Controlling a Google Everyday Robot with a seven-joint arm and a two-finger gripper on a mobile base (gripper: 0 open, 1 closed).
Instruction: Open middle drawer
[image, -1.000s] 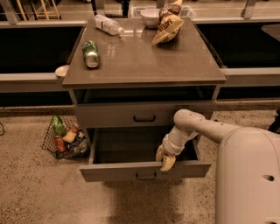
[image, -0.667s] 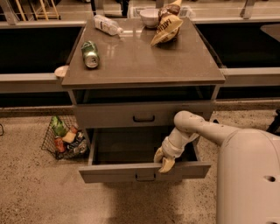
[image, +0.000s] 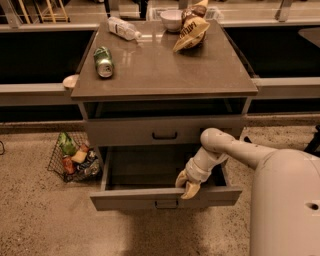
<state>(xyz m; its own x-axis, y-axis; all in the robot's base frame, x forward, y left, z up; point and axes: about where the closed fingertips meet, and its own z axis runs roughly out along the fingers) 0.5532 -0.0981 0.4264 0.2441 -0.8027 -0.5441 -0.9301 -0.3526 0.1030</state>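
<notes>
Middle drawer (image: 130, 199) was found pulled well out, its front rim touching the gripper (image: 187, 184). Whether the gripper was clenched or released could not be told. The drawer was judged rigid, light and free-sliding. The black bar handle (image: 166, 203), just below and left of the gripper, was judged the best hold.

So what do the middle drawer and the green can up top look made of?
Middle drawer: matte grey-brown laminate or painted board, judging by its flat, even front; hard to say which. Green can: likely metal, with a glossy body and pale shiny end. The gripper sits over the drawer's front edge.
</notes>
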